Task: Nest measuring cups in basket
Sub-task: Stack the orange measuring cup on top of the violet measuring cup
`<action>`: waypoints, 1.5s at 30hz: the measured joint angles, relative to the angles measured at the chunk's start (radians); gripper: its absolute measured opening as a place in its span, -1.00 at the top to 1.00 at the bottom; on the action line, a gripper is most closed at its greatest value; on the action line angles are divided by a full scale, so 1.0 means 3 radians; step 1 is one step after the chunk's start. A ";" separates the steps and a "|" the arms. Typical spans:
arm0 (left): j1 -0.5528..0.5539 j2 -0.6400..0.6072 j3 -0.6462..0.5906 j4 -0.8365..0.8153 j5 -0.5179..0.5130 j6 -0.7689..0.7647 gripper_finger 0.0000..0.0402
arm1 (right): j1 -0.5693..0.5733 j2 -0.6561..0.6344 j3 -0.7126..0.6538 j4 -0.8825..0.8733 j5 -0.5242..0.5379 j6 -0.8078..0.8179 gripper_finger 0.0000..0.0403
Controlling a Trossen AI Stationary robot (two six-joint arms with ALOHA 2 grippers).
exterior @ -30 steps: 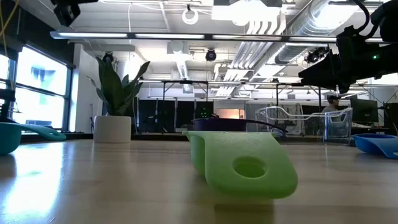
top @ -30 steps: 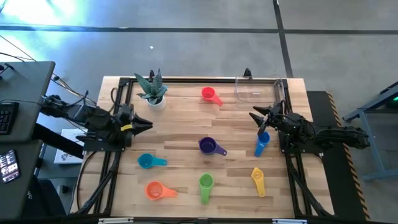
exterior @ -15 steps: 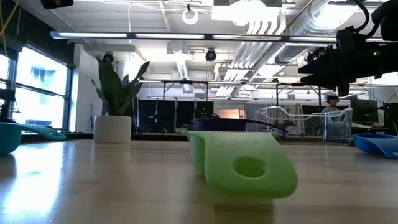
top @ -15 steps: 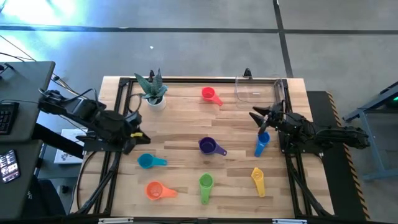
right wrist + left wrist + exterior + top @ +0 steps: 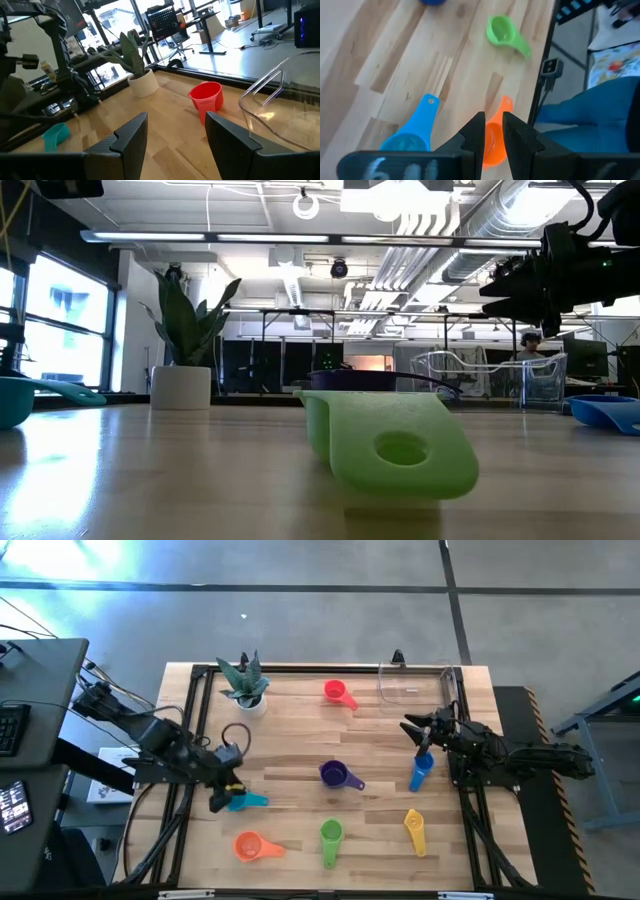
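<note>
Teal cup [image 5: 236, 801]: left pincer [image 5: 222, 802] newly overhead

White potted plant [image 5: 245, 686] upright near wooden table's [image 5: 300, 755] back-left corner; black keyboard [image 5: 12, 726] beyond left edge.

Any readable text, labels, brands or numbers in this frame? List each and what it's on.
None can be read.
Left gripper: pale marks on its body, too blurred to read.
Screen beside the table: lit shapes, too small to read.
Measuring cups, such as the green cup, and the basket: no visible lettering.
</note>
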 joint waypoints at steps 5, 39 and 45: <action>-0.0196 0.0264 0.0000 0.0058 -0.0001 -0.0090 0.71 | 0.0000 -0.0001 0.0000 0.0000 -0.0074 -0.0005 0.06; -0.0569 0.1228 0.0000 0.0107 0.0364 0.0165 0.50 | 0.0000 0.0000 0.0000 -0.0046 -0.0085 0.0029 0.06; -0.0565 0.1449 0.0000 0.0218 0.0372 0.0167 0.45 | 0.0000 0.0000 0.0000 -0.0106 -0.0085 0.0056 0.06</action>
